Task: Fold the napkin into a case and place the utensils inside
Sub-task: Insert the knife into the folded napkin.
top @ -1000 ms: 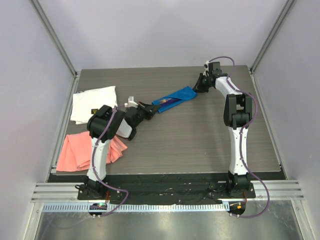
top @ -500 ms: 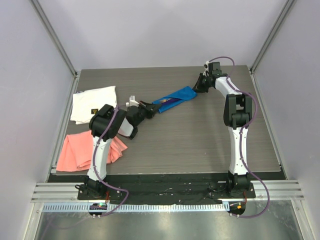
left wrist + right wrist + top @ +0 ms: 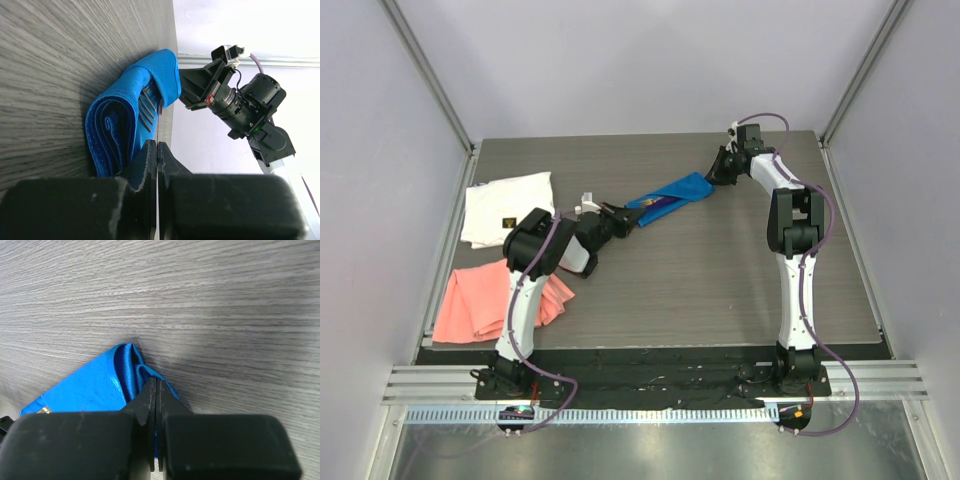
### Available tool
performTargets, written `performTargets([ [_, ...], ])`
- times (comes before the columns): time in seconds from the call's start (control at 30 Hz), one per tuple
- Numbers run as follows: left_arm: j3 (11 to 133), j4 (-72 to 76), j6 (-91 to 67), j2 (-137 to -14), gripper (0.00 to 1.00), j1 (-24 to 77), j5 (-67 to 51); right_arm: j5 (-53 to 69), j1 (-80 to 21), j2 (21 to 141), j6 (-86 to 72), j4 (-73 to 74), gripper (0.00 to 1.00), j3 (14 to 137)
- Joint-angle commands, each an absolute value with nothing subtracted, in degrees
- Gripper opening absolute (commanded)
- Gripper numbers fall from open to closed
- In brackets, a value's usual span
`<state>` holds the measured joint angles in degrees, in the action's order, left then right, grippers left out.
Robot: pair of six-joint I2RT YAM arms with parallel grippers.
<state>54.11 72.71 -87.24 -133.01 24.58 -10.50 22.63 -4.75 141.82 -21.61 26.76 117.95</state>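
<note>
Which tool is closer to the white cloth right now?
Left. The left tool is at the end of the napkin nearer the white cloth; the right tool is at the opposite end, farther away.

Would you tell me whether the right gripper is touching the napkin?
Touching. The right wrist view shows the shut right gripper pinching a corner of the napkin, cloth on both sides of its tips.

I watch the whole tabletop (image 3: 700, 290) from the top camera, set high above the near edge and tilted down toward the far edge. The left wrist camera sits low and close. It looks along the left gripper (image 3: 157, 150) across the wood to the case (image 3: 125, 115), with the right arm (image 3: 250, 110) beyond. The right wrist camera looks steeply down past the right gripper (image 3: 155, 385), very near the case's end toward the far right corner. All three views share the case.
</note>
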Motion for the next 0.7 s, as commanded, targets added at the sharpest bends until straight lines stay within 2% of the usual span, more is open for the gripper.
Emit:
performTargets([
  [0.0,55.0,72.2,-86.7,-132.5,0.1,24.7,-10.7,24.4,-5.6,142.6,-22.1,26.2,0.01,118.1],
  [0.1,54.7,69.7,-86.0,-131.2,0.23,24.4,-11.7,24.5,-5.7,142.5,-22.1,26.2,0.01,117.9],
  [0.23,54.1,67.5,-85.5,-129.6,0.34,24.1,-12.6,24.5,-5.6,142.5,-22.0,26.1,0.01,117.9],
  [0.37,53.6,66.2,-84.9,-127.6,0.38,23.7,-13.4,24.6,-5.6,142.5,-22.0,26.1,0.01,117.9],
  [0.67,53.9,51.8,-83.3,-122.1,0.44,23.1,-15.6,24.5,-5.6,142.4,-21.9,26.1,0.01,117.8],
])
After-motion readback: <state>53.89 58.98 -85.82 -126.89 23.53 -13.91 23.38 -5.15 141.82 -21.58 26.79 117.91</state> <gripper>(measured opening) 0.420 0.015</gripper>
